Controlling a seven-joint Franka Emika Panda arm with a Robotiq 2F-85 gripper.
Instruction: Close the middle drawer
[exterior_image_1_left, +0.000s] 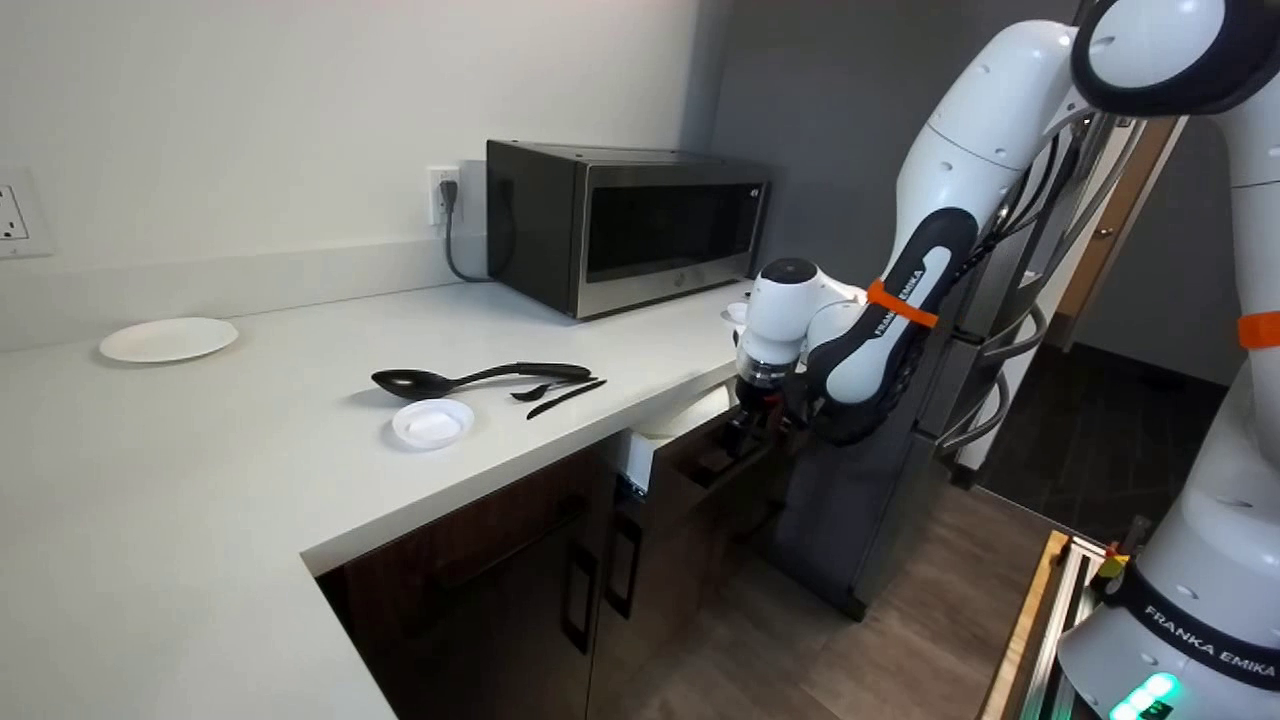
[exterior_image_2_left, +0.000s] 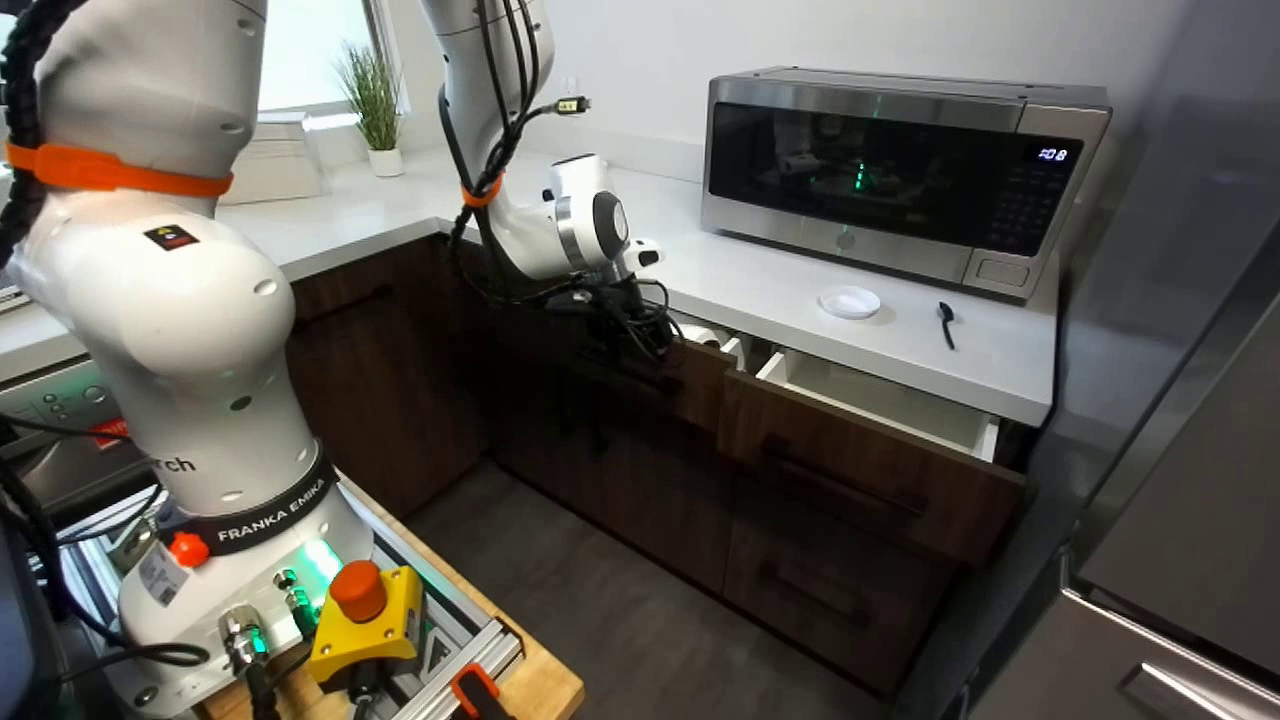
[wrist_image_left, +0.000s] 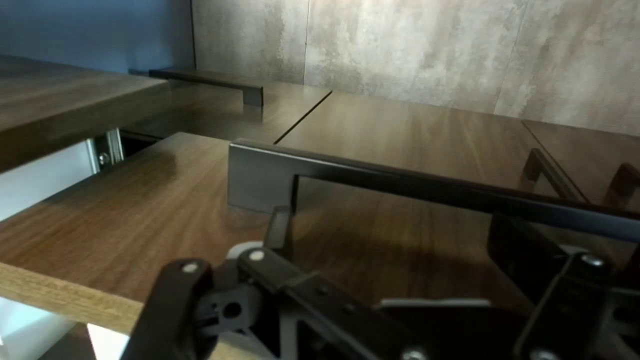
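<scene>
Drawer (wrist_image_left: 340, 242), partly blocked by tool (wrist_image_left: 392, 227) with fingers parted, handle (wrist_image_left: 425, 188) cropped at wrist view's edge

The window (exterior_image_2_left: 315, 55) glares white while the lower cabinets (exterior_image_2_left: 620, 480) lie dim.

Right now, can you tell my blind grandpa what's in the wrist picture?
An open gripper is near the dark handle of a partly open brown drawer. Another drawer sticks out at the left, and floor shows along the top.

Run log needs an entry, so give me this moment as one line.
middle drawer: open | hand: open, at that drawer's handle, contact unclear | adjacent drawer: open | closing: not done
</scene>
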